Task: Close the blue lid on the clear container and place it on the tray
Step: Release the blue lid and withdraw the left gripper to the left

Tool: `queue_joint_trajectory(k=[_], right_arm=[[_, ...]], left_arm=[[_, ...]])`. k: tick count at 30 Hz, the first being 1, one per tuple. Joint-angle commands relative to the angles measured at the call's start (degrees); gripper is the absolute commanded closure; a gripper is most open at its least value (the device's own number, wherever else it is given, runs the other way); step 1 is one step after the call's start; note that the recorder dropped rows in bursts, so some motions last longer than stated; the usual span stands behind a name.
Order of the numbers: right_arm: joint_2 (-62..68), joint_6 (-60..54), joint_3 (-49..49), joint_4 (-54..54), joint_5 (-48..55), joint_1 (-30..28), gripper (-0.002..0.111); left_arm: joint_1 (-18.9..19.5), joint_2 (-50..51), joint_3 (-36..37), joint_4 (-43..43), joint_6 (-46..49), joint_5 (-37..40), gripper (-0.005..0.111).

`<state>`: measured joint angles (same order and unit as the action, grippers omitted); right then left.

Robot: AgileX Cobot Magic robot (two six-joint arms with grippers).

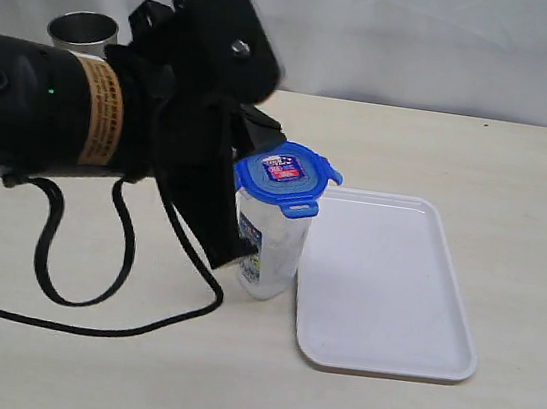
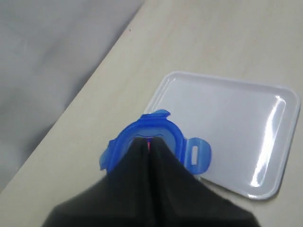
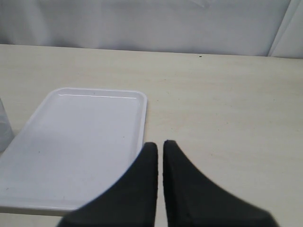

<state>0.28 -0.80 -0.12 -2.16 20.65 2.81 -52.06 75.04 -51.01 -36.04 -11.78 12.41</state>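
The blue lid (image 1: 288, 174) sits on top of the clear container (image 1: 270, 249), which stands upright on the table just left of the white tray (image 1: 385, 280). Its flaps stick outward. My left gripper (image 2: 149, 141) is shut, its tips together over the middle of the lid (image 2: 176, 136) and hiding the label; I cannot tell if they touch it. My right gripper (image 3: 160, 144) is shut on nothing, well above the table. It is out of the exterior view. A sliver of the container (image 3: 4, 125) shows beside the tray.
A steel cup (image 1: 82, 31) stands at the back left behind my left arm. A black cable (image 1: 72, 279) loops over the table at the front left. Nothing lies on the tray (image 2: 227, 123).
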Motion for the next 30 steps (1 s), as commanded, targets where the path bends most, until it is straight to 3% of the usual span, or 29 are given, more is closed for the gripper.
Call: queue_joint_trajectory(k=[1, 7, 14, 18, 23, 27, 30], right_arm=[[-0.3, 0.1, 0.1, 0.0, -0.6, -0.2, 0.104], [-0.3, 0.0, 0.1, -1.1, -0.6, -0.2, 0.104], [-0.3, 0.0, 0.1, -5.8, -1.3, -0.2, 0.104], [-0.3, 0.0, 0.1, -12.7, -10.3, -0.2, 0.104], [-0.3, 0.2, 0.1, -6.7, -25.4, -0.2, 0.104], [-0.3, 6.1, 0.1, 5.1, -40.4, -0.2, 0.104], [-0.3, 9.7, 0.1, 7.4, -42.1, -0.2, 0.104]], left_arm=[[12.6, -3.4, 8.0, 0.2, -6.0, -17.1, 0.107], [27.0, -3.4, 19.1, 0.9, -4.6, -44.1, 0.107], [37.5, 0.4, 21.6, 0.2, -2.5, -52.3, 0.107], [41.1, 10.0, 21.6, -5.9, -3.2, -64.2, 0.107], [44.7, 21.8, 21.6, -13.1, -3.2, -82.4, 0.107], [47.7, 26.9, 18.3, -25.0, -5.6, -82.4, 0.107], [48.0, 29.4, 14.7, -31.6, -12.0, -82.4, 0.107]])
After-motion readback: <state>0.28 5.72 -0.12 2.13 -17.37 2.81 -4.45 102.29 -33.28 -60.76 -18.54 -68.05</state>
